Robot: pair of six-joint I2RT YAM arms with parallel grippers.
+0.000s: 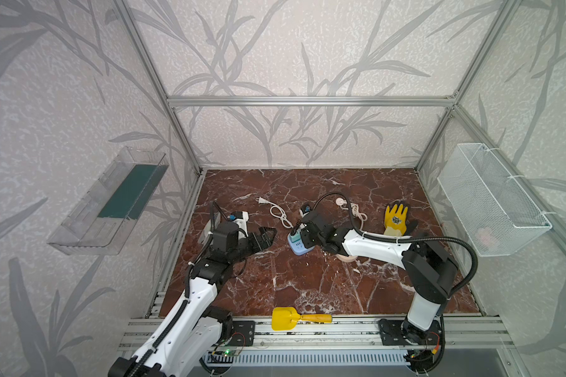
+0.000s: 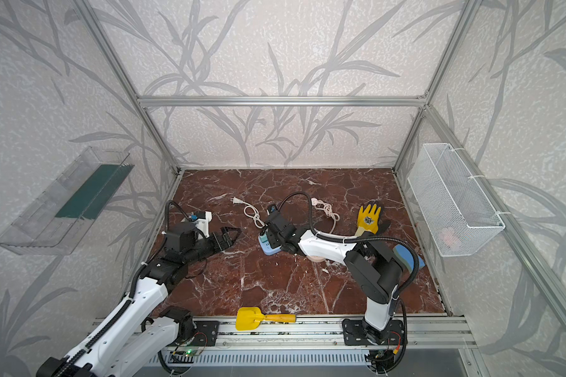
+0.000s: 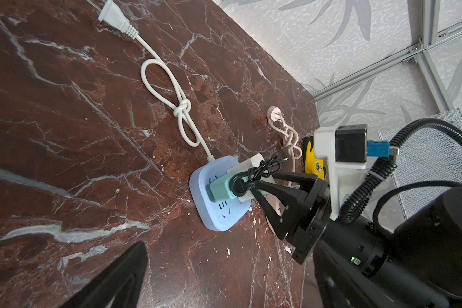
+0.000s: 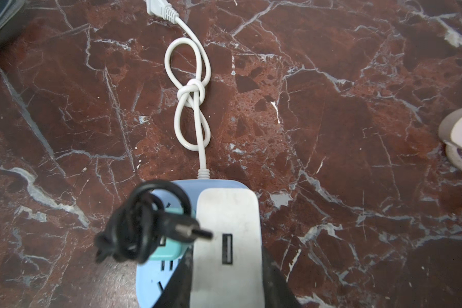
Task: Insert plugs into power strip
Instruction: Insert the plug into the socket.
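The light blue power strip (image 1: 297, 248) (image 3: 216, 213) lies mid-table. A teal plug (image 3: 220, 190) (image 4: 168, 249) with a bundled black cord sits in it. My right gripper (image 4: 227, 277) (image 3: 267, 180) is shut on the white charger block (image 4: 226, 213) (image 3: 252, 162), one finger on each side. The block stands on the strip beside the teal plug; how deep its prongs sit is hidden. My left gripper (image 1: 269, 233) (image 3: 224, 282) is open and holds nothing. It hovers left of the strip and apart from it.
The strip's white knotted cable (image 1: 280, 213) runs toward the back. A pink knotted cable (image 1: 355, 210) and a yellow glove (image 1: 395, 215) lie back right. A yellow toy shovel (image 1: 294, 318) rests on the front rail. A wire basket (image 1: 490, 199) hangs on the right wall, a clear tray (image 1: 108, 202) on the left wall.
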